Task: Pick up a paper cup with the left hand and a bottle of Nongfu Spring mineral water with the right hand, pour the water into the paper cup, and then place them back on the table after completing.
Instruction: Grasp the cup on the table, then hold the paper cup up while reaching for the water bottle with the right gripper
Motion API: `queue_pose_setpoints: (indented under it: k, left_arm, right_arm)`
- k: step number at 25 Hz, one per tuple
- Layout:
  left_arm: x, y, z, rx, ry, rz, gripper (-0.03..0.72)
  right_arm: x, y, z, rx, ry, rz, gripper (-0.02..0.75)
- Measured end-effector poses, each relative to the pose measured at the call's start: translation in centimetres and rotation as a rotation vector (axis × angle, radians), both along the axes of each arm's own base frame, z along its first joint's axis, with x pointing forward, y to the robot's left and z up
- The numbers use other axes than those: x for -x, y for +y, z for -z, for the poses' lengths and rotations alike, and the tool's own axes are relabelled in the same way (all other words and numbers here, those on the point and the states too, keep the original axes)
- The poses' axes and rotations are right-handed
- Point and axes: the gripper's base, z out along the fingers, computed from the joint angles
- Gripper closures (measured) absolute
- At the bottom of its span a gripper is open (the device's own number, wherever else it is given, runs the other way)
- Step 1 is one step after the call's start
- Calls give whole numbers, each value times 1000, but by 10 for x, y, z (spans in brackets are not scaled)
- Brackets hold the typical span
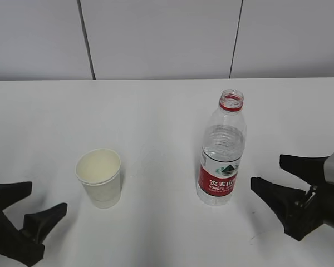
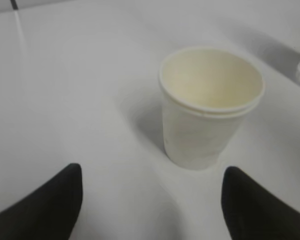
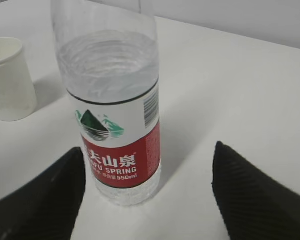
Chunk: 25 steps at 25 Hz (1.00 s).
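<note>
Uncapped clear plastic Nongfu Spring bottle [image 1: 221, 153] stands on the white worktop [image 1: 156, 111], right of the empty white paper cup [image 1: 100, 178]. Both black tools, left [image 1: 28, 214] and right [image 1: 275, 181], gape wide, empty. A clumsy approach could topple either.

A white paper cup [image 1: 99, 184] stood upright and empty on the surface [image 1: 156, 111]. At its 3 o'clock, well apart, stood an uncapped clear bottle [image 1: 221, 151] with a red-and-white label, water reaching its shoulder.
</note>
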Motion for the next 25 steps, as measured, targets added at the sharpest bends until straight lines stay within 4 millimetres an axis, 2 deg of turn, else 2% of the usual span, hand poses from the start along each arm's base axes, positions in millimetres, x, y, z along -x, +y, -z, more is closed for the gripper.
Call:
queue_pose_setpoints:
  k: [5, 11, 16, 25]
  left_arm:
    - [2, -1, 16, -24, 87, 24, 166]
    - [0, -5, 18, -23, 92, 55, 166]
    - [-12, -11, 15, -12, 51, 96, 167]
    - [-38, -29, 24, 39, 62, 197, 162]
  right_arm:
    - [0, 1, 2, 2, 7, -9, 152]
    - [1, 1, 2, 4, 5, -16, 152]
    - [1, 1, 2, 6, 4, -17, 152]
    - [1, 1, 2, 5, 3, -17, 152]
